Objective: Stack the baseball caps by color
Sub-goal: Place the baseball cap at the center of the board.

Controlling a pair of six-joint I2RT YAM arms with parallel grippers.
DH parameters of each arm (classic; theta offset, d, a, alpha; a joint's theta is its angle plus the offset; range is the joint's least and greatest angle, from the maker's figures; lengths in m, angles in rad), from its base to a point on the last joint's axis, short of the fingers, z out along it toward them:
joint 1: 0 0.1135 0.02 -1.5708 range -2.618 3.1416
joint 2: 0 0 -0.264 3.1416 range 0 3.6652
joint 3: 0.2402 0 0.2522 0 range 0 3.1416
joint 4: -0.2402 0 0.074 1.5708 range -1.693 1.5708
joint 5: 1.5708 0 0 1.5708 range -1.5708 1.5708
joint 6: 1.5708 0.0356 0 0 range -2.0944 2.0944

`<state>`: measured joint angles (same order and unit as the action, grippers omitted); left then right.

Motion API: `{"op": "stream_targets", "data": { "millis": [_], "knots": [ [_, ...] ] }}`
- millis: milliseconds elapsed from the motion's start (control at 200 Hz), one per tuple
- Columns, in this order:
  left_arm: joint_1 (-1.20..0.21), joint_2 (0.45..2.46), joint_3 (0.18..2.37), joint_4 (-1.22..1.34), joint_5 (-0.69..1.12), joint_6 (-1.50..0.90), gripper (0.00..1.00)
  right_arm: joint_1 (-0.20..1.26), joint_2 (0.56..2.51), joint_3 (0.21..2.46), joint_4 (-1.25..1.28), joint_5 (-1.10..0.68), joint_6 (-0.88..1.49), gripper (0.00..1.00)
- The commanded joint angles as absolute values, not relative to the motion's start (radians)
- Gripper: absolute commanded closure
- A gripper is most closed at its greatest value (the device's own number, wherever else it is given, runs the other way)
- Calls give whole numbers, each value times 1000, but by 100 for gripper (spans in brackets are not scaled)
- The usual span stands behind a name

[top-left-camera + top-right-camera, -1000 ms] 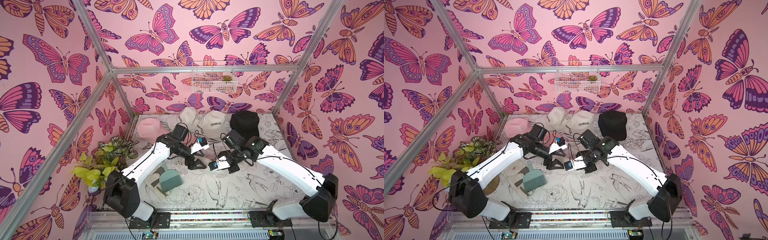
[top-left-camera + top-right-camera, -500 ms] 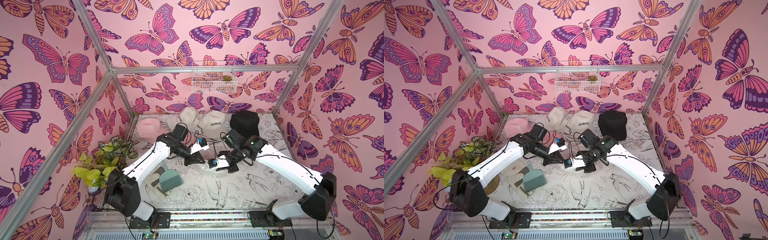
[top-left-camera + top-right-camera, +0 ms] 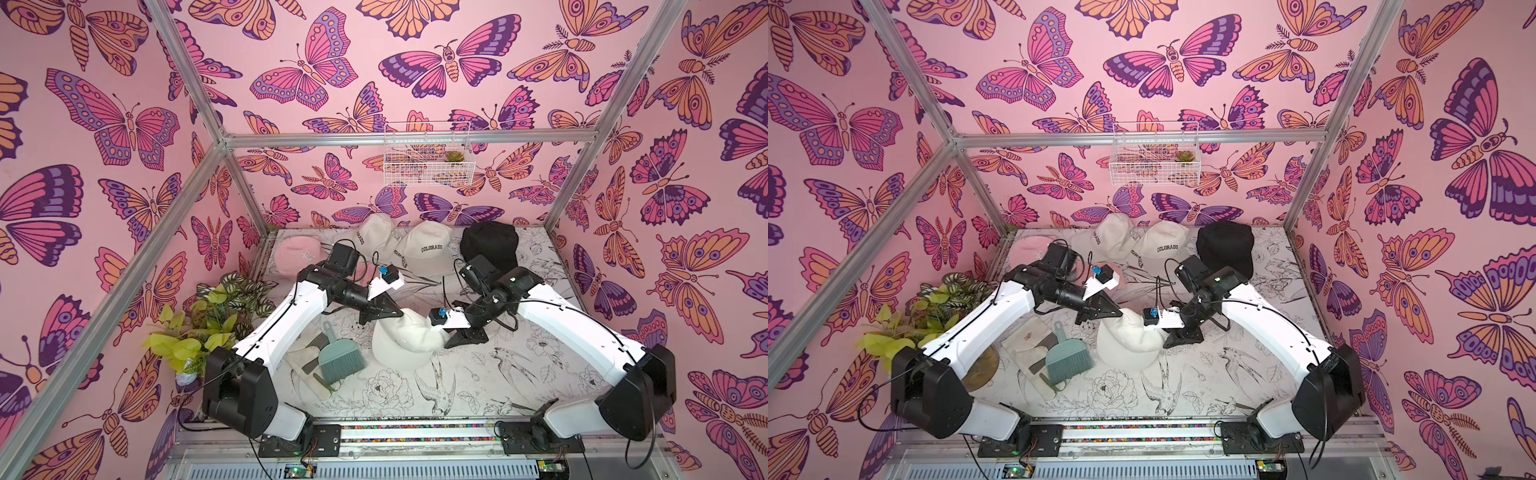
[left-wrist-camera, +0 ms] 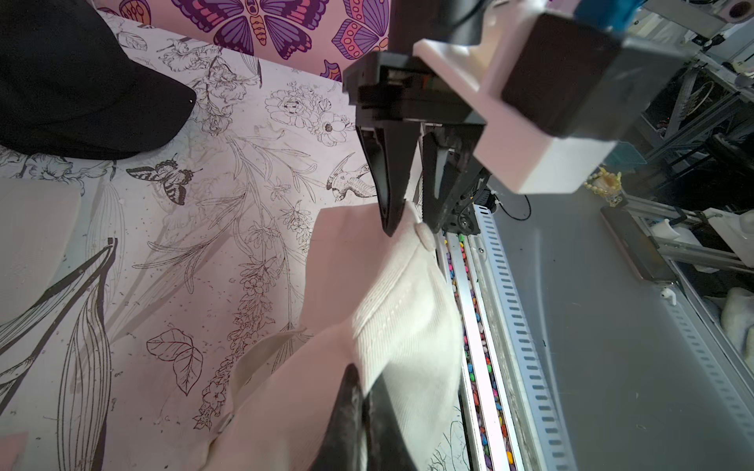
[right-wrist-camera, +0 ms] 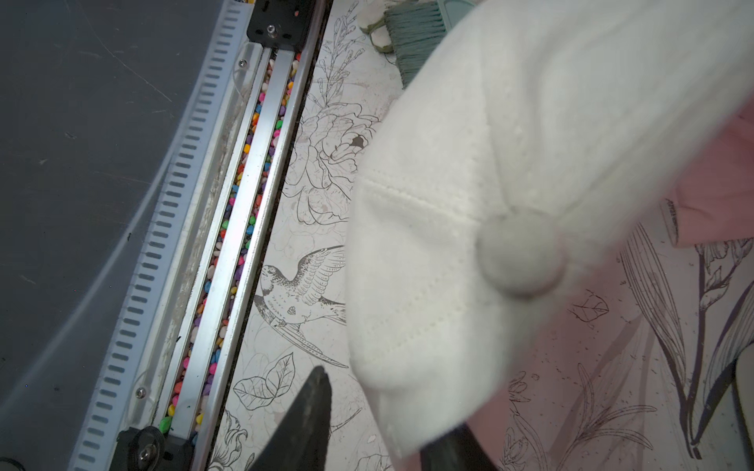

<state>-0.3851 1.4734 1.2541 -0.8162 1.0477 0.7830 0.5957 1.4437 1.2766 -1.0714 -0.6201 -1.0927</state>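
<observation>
One wall basket (image 3: 399,172), succulent (image 3: 453,156) inside, left gripper (image 3: 398,315) pinching cream cap (image 3: 401,345)

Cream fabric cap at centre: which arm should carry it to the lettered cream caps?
Likely left: the left gripper is shut on the cream fabric cap; the right gripper stands open.

A staged robot test cell in a lab: aluminium framing (image 3: 199,174) holds butterfly-print wall panels (image 3: 324,75) around a tabletop (image 3: 540,374) printed with flowers and birds. Two robot arms (image 3: 278,324) are bolted to its near rail (image 3: 415,432). Metal racks (image 4: 693,102) stand beyond.
</observation>
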Motion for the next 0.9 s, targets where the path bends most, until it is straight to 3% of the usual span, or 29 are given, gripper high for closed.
{"op": "stream_targets", "data": {
  "millis": [0, 60, 150, 330, 521, 691, 896],
  "knots": [
    [-377, 1469, 1261, -835, 1106, 796, 100, 572, 1445, 1256, -1110, -693, -1118, 66],
    [-376, 1475, 1260, -834, 1105, 793, 100, 558, 1462, 1253, -1108, -689, -1117, 70],
    [-376, 1485, 1255, -814, 1094, 775, 100, 534, 1492, 1260, -1109, -677, -1107, 87],
    [-377, 1507, 1211, -616, 1010, 569, 100, 490, 1538, 1323, -1195, -705, -1155, 100],
    [-380, 1533, 1084, -252, 916, 228, 100, 434, 1657, 1408, -1317, -748, -1220, 100],
    [-385, 1651, 1119, -236, 865, 131, 100, 392, 1817, 1517, -1416, -768, -1255, 100],
    [-385, 1800, 1172, -212, 795, 72, 100, 359, 2030, 1677, -1454, -751, -1163, 92]
  ]
}}
